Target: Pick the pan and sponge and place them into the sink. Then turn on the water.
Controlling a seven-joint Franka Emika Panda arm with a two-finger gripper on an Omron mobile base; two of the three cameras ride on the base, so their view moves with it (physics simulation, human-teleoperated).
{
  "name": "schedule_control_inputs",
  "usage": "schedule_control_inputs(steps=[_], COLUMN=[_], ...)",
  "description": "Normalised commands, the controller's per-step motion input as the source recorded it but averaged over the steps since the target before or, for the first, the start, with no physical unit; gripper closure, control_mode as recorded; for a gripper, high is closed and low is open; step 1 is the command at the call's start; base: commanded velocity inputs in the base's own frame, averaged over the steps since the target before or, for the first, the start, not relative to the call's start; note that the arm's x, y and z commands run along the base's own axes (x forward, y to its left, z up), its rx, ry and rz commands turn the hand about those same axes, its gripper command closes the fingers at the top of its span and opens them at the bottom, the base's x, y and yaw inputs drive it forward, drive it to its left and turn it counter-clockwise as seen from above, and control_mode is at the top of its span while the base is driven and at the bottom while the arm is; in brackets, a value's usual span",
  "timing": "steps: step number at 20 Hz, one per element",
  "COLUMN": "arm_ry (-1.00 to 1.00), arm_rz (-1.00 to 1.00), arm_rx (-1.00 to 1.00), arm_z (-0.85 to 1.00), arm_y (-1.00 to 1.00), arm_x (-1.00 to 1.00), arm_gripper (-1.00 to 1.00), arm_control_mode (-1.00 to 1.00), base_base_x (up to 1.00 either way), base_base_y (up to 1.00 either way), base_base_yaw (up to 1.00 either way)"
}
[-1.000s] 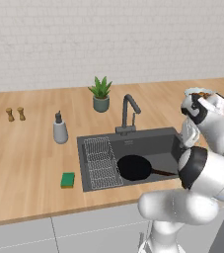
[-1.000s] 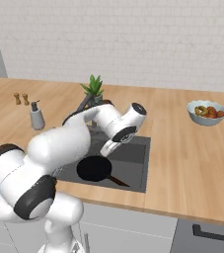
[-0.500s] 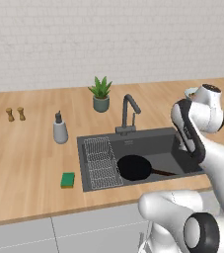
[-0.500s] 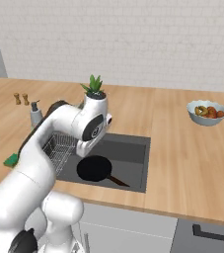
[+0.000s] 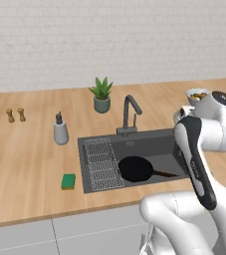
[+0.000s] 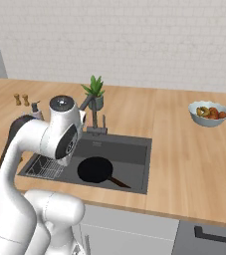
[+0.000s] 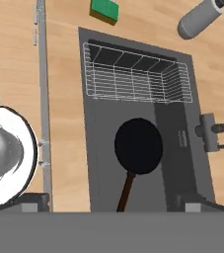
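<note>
1. Pan (image 5: 135, 169) lies in sink (image 5: 149, 144), done.
2. Sponge (image 5: 68, 181) on worktop near front edge, left of sink; not yet moved.
3. Gripper jaws apart, empty.
4. Water off.

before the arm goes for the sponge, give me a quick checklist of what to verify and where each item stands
1. Pan already in the sink: ok, it lies flat on the basin floor beside the wire rack.
2. Sponge reachable: ok, it sits on the counter just left of the sink, with nothing on it.
3. Sponge in the sink: not ok, it is not in yet.
4. Gripper free: ok, open, and the hand view shows nothing between the fingertips.
5. Room in the sink for the sponge: ok, bare floor shows around the pan.
6. Water off for now: ok, no stream falls from the faucet.
</note>
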Motion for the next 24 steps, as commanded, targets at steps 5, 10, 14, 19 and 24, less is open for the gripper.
schedule_control_inputs(steps=[5,10,14,19,24], arm_ry=[0.0,0.0,0.0,-0.01,0.0], arm_rz=[0.26,0.22,0.18,0.15,0.11], arm_rx=[-0.08,-0.03,-0.01,-0.06,-0.17], arm_z=[0.36,0.22,0.09,0.0,-0.03], arm_y=[0.65,0.52,0.62,0.7,0.72], arm_x=[-0.07,-0.1,-0.04,0.0,0.0], arm_gripper=[-1.0,-1.0,-1.0,-1.0,-1.0], arm_control_mode=[-1.0,-1.0,-1.0,-1.0,-1.0], base_base_x=[0.0,0.0,0.0,0.0,0.0], base_base_y=[0.0,0.0,0.0,0.0,0.0], base_base_yaw=[0.0,0.0,0.0,0.0,0.0])
